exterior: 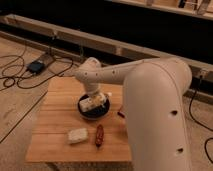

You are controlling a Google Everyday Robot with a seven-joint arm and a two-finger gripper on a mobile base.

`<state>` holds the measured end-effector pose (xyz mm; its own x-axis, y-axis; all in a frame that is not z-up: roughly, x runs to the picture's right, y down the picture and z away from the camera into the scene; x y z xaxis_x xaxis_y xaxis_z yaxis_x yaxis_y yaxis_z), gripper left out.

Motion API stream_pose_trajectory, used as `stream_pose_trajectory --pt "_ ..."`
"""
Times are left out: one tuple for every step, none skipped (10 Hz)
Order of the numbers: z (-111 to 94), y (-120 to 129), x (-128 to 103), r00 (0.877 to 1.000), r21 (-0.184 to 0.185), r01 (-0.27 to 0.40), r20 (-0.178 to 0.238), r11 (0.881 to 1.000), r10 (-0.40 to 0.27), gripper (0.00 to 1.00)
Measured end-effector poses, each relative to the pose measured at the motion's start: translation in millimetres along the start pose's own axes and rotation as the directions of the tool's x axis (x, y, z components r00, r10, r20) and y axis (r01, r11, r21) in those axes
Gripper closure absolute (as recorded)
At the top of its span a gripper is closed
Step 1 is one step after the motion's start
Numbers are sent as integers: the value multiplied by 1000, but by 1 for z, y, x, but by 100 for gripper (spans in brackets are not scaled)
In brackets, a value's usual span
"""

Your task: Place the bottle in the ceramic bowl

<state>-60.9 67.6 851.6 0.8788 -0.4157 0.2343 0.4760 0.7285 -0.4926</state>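
Gripper (96,98) low over ceramic bowl (93,112) on wooden table (55,115), fingers open; bottle (93,102) not discernible; pale block (77,135) apart.

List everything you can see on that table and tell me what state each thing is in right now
bottle: not discernible.
ceramic bowl: upright on the table.
gripper: directly over the bowl, open.
pale block: lying flat near the table's front edge.
reddish-brown item: lying flat beside the block.
wooden table: standing level.
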Motion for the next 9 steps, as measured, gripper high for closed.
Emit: stream_pose_trajectory --pt "0 -1 2 1000 3 -4 -4 1000 4 20" --pt "0 -2 3 1000 4 -7 -7 1000 7 20" --pt "0 -3 5 1000 5 -11 -11 1000 11 20" --pt "0 -4 6 1000 8 -15 -15 1000 15 20" --pt "-1 -5 7 1000 13 -19 -17 1000 19 20" --pt "-2 -6 8 1000 15 -27 -13 1000 27 20" --pt "-2 -6 7 999 15 -32 -10 999 32 20" --pt "-2 -6 7 999 13 -33 -8 999 33 20" --pt "-1 -5 7 999 13 -33 -7 999 33 20"
